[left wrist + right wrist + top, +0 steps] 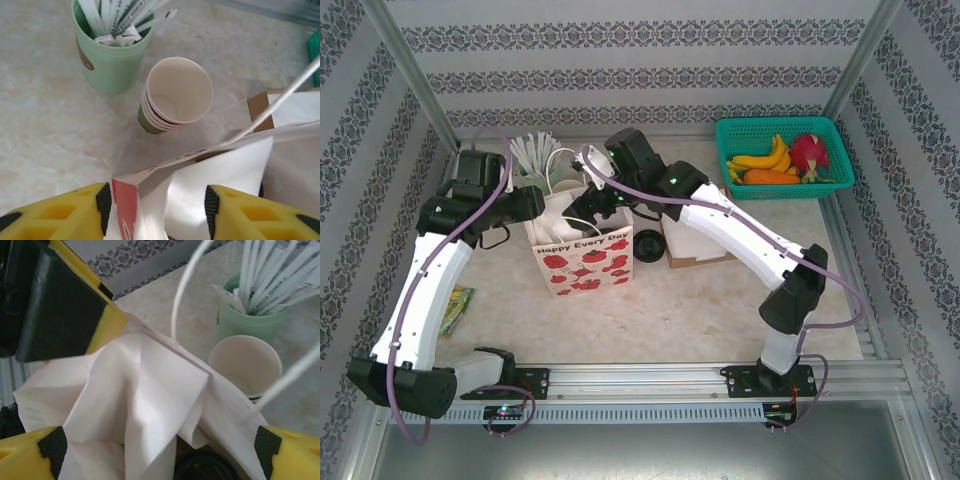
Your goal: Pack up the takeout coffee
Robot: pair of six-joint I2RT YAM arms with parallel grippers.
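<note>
The paper bag (582, 262) stands upright left of the middle of the worktop (720, 320), with its mouth open upward. The right fingers (292, 452) are spread wide and hold nothing. They hang over the bag's mouth, one at each side. Between them, at 6 o'clock in the right wrist view, a dark round rim shows low among the white paper folds. I judge it is the black lid of the takeout coffee (204, 467). If so, the cup sits already inside the bag, directly under these fingers, and its long axis is most likely upright. The cup body itself is hidden.

The left fingers (75, 212) are at the 9 o'clock side of the bag, with the bag's folded edge between their pads. They stand apart, but I cannot tell whether they press the paper or only stand around it.

The right arm is clearly the nearer one to the coffee. The coming move, as I judge, is a straight lift away. The white cord handle (175, 310) arches at 12 o'clock, near these fingers, so it could catch.

At 11 o'clock from the bag stand the mint cup of straws (111, 60) and a stack of empty cups (177, 95). A loose black lid (648, 245) lies at 3 o'clock, just beside the bag
</note>
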